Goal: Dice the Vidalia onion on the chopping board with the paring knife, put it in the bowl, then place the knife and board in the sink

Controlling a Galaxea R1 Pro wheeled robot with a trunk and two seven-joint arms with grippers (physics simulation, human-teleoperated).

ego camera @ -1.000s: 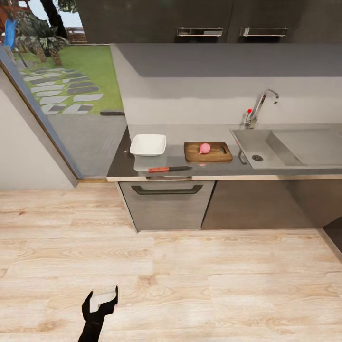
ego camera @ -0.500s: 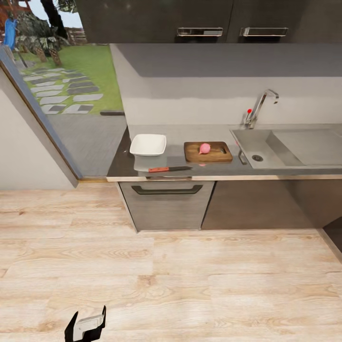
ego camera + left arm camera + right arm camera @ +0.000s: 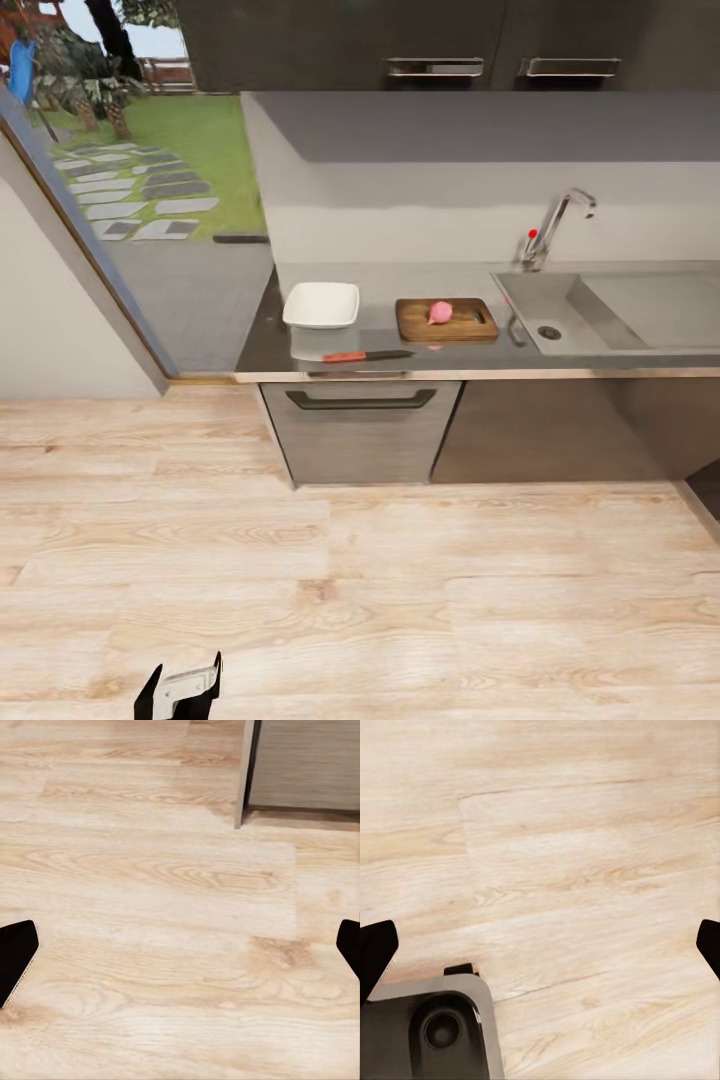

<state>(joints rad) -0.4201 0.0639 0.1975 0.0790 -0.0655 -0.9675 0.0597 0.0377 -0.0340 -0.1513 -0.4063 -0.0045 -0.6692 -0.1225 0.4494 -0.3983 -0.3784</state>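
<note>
Left end effector (image 3: 180,952) wide open, empty, over floor | right end effector (image 3: 540,945) likewise

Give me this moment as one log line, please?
stage: robot away from counter | onion: on board, whole | knife: on countertop | bowl: empty | left gripper: open | right gripper: open

Bowl (image 3: 321,305) sat left on worktop (image 3: 262,345); chopping board (image 3: 447,320) to its right, onion (image 3: 439,313) on board. Knife (image 3: 366,356) lay before both, near front edge. Sink (image 3: 560,318) right of board, tap (image 3: 555,228) behind.
</note>
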